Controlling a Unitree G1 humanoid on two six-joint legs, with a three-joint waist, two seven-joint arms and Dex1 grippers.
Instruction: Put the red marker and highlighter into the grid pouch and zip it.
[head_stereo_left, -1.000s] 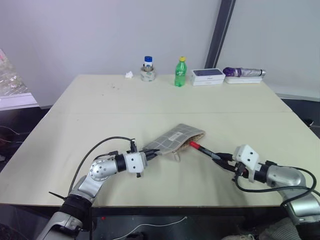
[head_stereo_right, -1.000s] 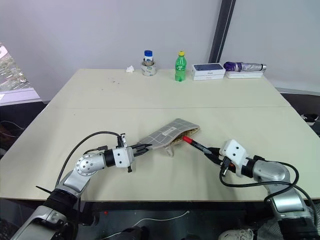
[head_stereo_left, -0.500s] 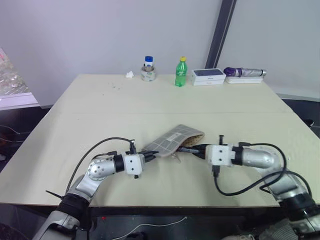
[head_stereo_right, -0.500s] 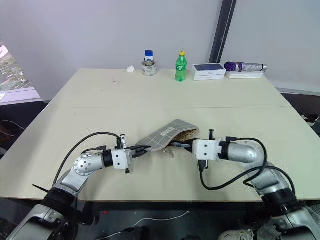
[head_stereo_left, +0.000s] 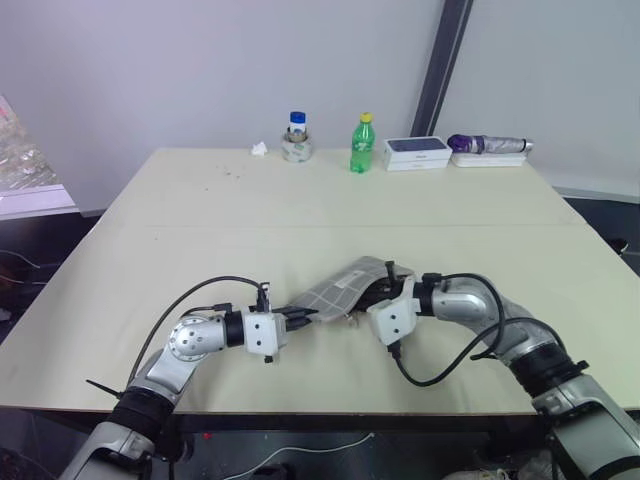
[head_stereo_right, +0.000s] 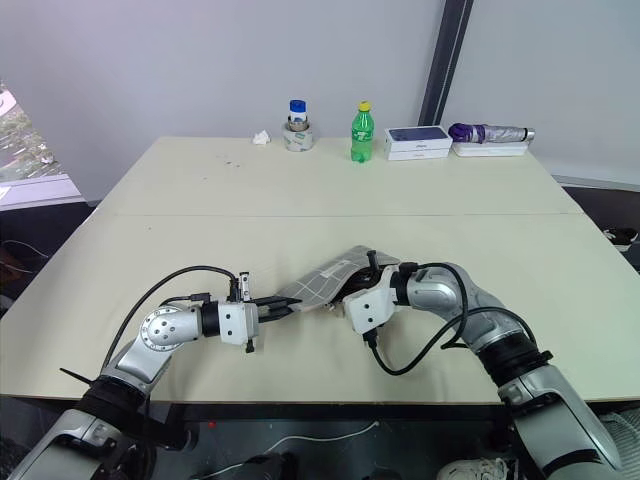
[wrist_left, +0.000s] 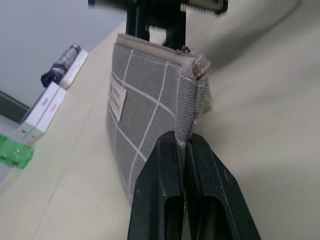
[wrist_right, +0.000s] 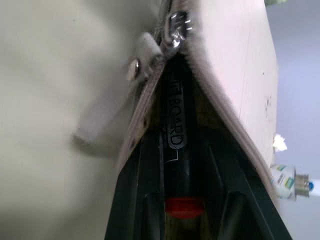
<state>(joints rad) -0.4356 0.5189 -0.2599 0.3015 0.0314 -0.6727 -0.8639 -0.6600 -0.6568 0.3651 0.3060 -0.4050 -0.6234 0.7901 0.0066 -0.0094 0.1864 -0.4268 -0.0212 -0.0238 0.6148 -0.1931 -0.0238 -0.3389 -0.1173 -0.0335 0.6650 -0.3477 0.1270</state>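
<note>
Since the earlier frame the right hand (head_stereo_right: 352, 296) has swung in from the right side of the tabletop (head_stereo_left: 200, 200) to the open mouth of the grid pouch (head_stereo_left: 335, 290), carrying the red marker (wrist_right: 176, 150) with it. The marker now lies mostly inside the pouch opening, between the right hand's two black fingers (wrist_right: 145, 200), which still flank its dark barrel; the jaws look loosened, though whether they still grip cannot be told. White lettering on the barrel reads "BOARD", with the red end nearest the wrist. The left hand (wrist_left: 184, 150) stays clenched on the pouch's end seam, holding it raised off the tabletop. A small white label (wrist_left: 118, 100) on the pouch's face is too small to read.
</note>
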